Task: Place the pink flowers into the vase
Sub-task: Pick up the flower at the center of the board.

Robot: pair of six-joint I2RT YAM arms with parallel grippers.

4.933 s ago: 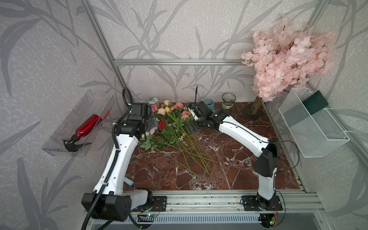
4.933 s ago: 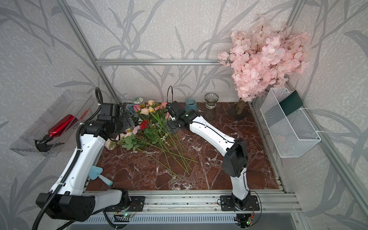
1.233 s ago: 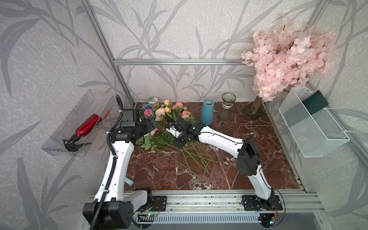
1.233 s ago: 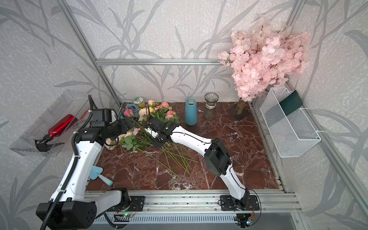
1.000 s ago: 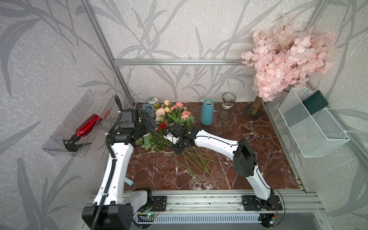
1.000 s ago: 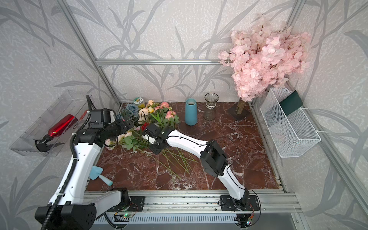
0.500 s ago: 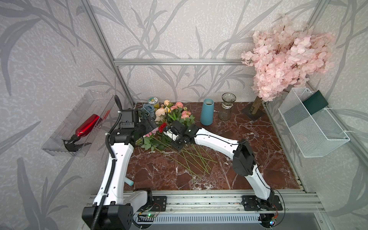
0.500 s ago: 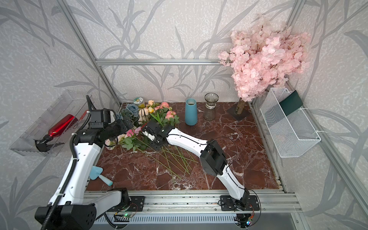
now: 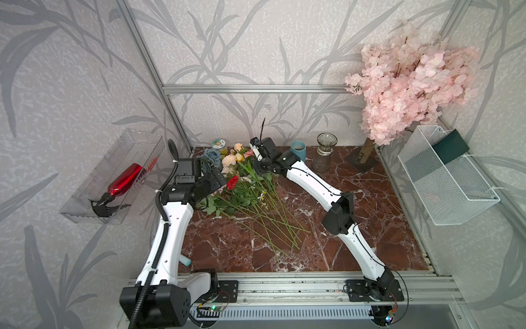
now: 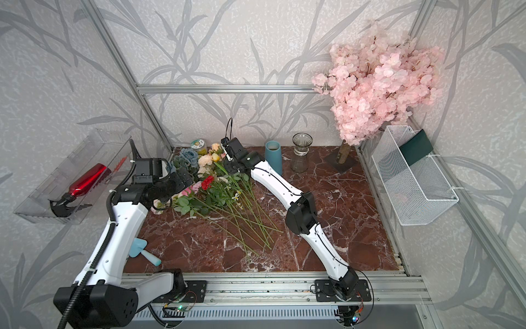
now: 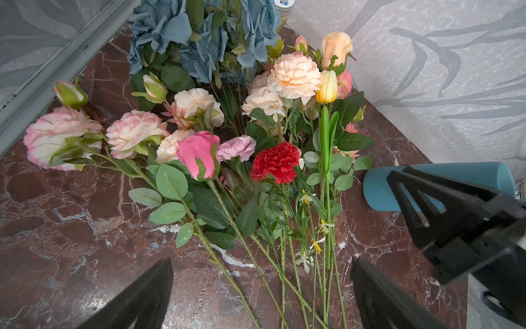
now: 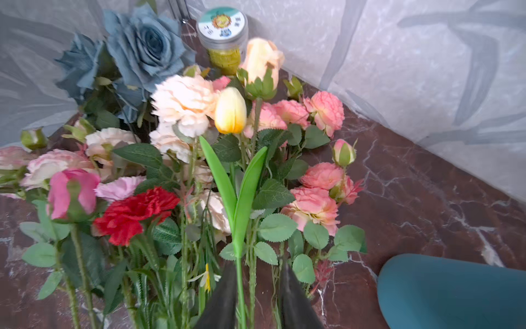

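Indoors, a marble-topped work cell holds a heap of cut flowers near one back corner.

The red-brown marble table (image 9: 355, 205) is veined white and closed in by grey leaf-patterned wallpaper and aluminium rails. A clear bin (image 9: 82, 213) holding a red bottle (image 9: 125, 181) hangs on the left wall, and a white wire basket (image 9: 444, 193) hangs on the right. A blossom tree (image 9: 407, 85) stands in the back right corner. The pink flowers (image 12: 313, 205) lie on the table in the mixed pile, heads toward the back left corner, near the upright blue vase (image 10: 273, 158). A glass vase (image 10: 301, 156) stands just beside the blue one. A jar (image 12: 222, 37) behind the pile has a round lid label, its writing too small to read. The left gripper (image 11: 262, 265) is spread wide above the stems. The right gripper (image 12: 259, 273) has its fingers a little apart with thin green stems between them, none visibly pinched.
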